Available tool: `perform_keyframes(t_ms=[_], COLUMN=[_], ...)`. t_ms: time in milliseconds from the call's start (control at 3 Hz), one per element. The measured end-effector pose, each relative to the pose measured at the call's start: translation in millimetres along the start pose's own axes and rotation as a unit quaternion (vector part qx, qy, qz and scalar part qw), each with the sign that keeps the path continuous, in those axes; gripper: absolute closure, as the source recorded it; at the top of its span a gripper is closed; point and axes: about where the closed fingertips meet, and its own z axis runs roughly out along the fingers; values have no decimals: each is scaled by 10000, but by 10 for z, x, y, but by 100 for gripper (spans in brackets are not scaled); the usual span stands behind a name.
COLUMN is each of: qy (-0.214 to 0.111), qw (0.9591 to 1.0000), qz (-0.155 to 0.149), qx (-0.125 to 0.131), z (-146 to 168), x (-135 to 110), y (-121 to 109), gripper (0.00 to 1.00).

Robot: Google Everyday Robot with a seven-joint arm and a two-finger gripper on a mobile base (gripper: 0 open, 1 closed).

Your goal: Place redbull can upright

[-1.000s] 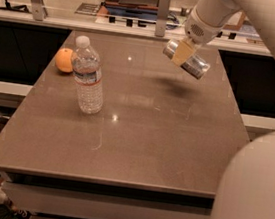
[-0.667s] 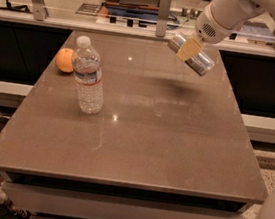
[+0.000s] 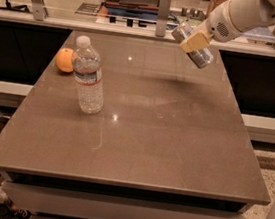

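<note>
My gripper (image 3: 194, 42) hangs in the air over the far right part of the brown table (image 3: 139, 132). It is shut on the redbull can (image 3: 201, 57), a slim silvery can held tilted, almost on its side, its lower end pointing down to the right. A tan finger pad (image 3: 195, 40) lies across the can's middle. The can is well above the tabletop and touches nothing else. The white arm (image 3: 240, 16) reaches in from the upper right.
A clear plastic water bottle (image 3: 88, 76) stands upright on the left part of the table. An orange (image 3: 64, 60) lies just behind it to the left. A glass rail with metal posts (image 3: 163, 6) runs along the far edge.
The arm has lifted and drawn back to the upper right, carrying the can with it. The can stays tilted in the gripper. The bottle and the orange have not moved.
</note>
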Motion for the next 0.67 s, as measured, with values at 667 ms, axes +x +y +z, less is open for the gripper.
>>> perform_keyframes(t_ms=[667], qy=[-1145], qw=[9930], qz=[-120], qx=[-256], z=[80], x=[-101], y=[-106], gripper=[100])
